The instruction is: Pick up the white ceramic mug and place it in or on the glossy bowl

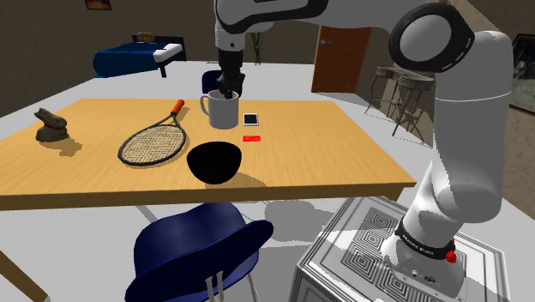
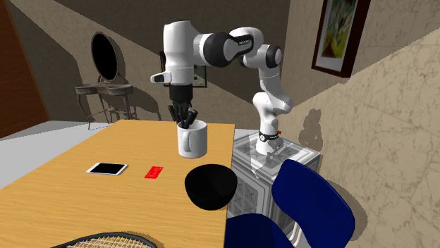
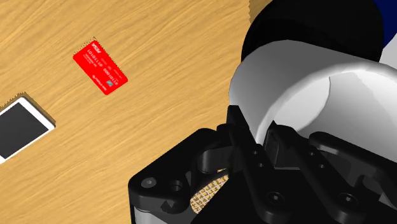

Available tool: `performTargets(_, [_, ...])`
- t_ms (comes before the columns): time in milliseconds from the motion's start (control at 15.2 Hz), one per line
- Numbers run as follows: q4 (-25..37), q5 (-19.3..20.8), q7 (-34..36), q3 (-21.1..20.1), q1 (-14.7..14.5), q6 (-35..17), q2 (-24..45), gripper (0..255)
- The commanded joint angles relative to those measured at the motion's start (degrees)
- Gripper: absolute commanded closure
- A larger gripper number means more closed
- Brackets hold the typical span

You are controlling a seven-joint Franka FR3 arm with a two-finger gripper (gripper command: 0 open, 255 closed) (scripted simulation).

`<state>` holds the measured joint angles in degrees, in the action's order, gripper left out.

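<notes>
With the fingers (image 3: 238,130) pinching the white mug (image 1: 221,111) by its rim, carry it, level, across to the black bowl (image 1: 213,162).

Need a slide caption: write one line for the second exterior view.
End effector clasps the rim of a white mug above a wooden table, a black bowl near the table's edge.

Home interior: a wooden dining table (image 1: 343,154) carries a tennis racket (image 1: 154,139) and a smartphone (image 2: 107,168), with a blue chair (image 1: 201,249) drawn up at its near edge. Beyond the table stand a blue-covered bed (image 1: 129,60), a brown wooden door (image 1: 341,56) and a console with an oval mirror (image 2: 104,88). A framed picture (image 2: 343,32) hangs on the wall past the table's end.
</notes>
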<state>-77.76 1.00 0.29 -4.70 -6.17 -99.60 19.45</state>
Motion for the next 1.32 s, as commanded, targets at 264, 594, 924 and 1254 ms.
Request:
performTargets(264, [2.97,1.25,7.58,-2.26,-5.33,1.56,1.44,255])
performTargets(594, [-1.59,1.20,7.59,-2.22,-5.20,-2.53,0.97,255])
performTargets(924, [-5.52,1.22,7.62,-2.19,-5.11,-6.41,0.92,255])
performTargets(1254, [-8.92,1.28,7.67,-2.14,-5.05,-10.12,1.23,255])
